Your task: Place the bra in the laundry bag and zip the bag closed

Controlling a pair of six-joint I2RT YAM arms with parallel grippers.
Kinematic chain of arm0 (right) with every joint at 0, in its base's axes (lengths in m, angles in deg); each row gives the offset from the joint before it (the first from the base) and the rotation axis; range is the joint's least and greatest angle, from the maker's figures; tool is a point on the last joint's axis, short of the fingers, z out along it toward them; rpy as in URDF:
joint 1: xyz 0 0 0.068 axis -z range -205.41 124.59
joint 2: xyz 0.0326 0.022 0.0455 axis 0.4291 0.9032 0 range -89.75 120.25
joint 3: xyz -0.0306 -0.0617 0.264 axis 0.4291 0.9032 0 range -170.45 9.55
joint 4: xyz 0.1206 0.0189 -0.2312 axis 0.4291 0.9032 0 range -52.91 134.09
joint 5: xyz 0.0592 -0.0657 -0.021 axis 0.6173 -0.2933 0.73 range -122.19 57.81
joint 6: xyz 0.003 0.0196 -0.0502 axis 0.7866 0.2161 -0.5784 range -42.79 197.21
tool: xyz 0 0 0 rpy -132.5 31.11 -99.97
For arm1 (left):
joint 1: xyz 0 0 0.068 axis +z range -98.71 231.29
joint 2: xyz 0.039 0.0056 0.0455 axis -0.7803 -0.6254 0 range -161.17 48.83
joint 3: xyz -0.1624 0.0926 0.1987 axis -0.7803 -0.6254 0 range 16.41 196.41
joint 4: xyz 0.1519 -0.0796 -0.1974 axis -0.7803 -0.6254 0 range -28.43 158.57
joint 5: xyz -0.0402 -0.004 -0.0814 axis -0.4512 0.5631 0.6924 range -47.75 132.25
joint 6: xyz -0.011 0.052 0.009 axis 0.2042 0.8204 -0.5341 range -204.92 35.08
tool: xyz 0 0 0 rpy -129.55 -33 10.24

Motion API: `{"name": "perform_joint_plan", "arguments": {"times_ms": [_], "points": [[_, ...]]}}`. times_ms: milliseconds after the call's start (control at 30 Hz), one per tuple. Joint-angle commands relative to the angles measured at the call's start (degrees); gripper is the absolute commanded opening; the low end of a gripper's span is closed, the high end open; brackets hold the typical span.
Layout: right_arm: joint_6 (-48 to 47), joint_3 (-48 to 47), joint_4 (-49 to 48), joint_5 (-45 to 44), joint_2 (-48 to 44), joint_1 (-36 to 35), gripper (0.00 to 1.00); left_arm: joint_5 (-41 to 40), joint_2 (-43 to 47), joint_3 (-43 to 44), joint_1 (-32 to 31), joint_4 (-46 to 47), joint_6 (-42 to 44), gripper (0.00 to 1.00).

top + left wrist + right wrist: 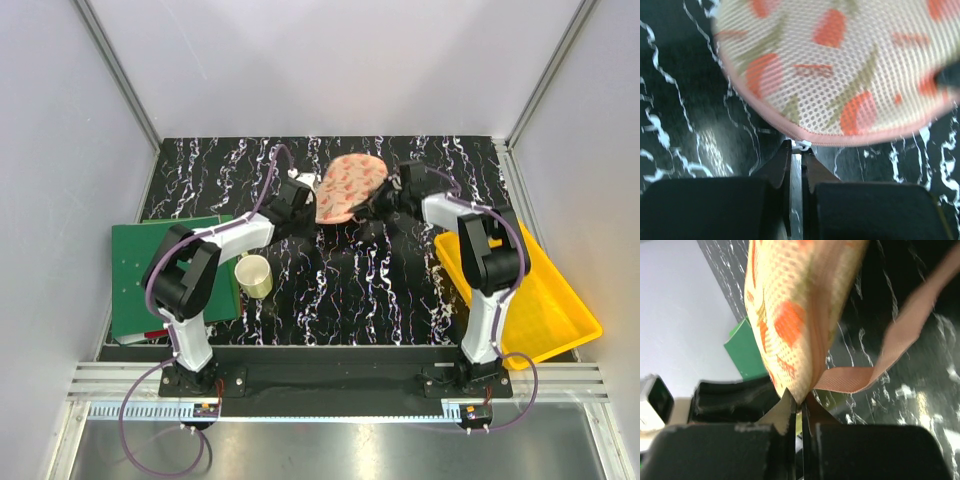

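L claw (796, 148), R claw (800, 401) clamped; arms extended.

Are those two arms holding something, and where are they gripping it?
Both hold the laundry bag. The left gripper, jaws shut, pinches its rim at the small white zip pull; the right gripper pinches its edge beside the pink strap.

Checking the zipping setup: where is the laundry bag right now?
In the top view, the laundry bag sits far-centre on the table; the left gripper pinches its left rim, the right gripper its right edge.
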Motion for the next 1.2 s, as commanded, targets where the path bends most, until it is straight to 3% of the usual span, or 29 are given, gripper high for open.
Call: {"name": "perform_joint_plan", "arguments": {"times_ms": [0,67,300,600,833,867,933,1167], "points": [[-12.1,-10.5,11.8,-1.0,3.5,0.9,0.1,5.3,6.4,-3.4,-0.8,5.7,-3.2,0.0],[-11.7,-8.0,12.2,-2.8,1.1,0.9,0.38,6.2,6.7,-2.6,-2.6,6.3,-4.1,0.0],[-4.9,7.1,2.0,-2.2,-11.3,0.5,0.5,6.9,3.3,4.4,-7.4,4.6,-4.4,0.0],[2.4,9.0,-7.5,-0.4,-7.0,-1.1,0.52,6.9,2.9,4.8,-9.3,4.2,-5.0,0.0],[7.0,10.8,-11.2,-0.7,-7.1,-1.1,0.36,7.7,1.8,5.3,-9.6,4.2,-5.5,0.0],[7.2,11.2,-11.2,-1.3,-7.3,-1.1,0.21,7.6,1.8,5.4,-9.6,4.2,-5.4,0.0],[7.3,12.2,-11.5,-1.6,-7.5,0.1,0.02,6.6,1.9,5.2,-9.4,3.5,-5.0,0.0],[6.1,13.1,-14.1,5.6,-5.6,5.6,0.0,3.1,5.2,-2.4,-2.1,2.3,-5.5,0.0]]}}
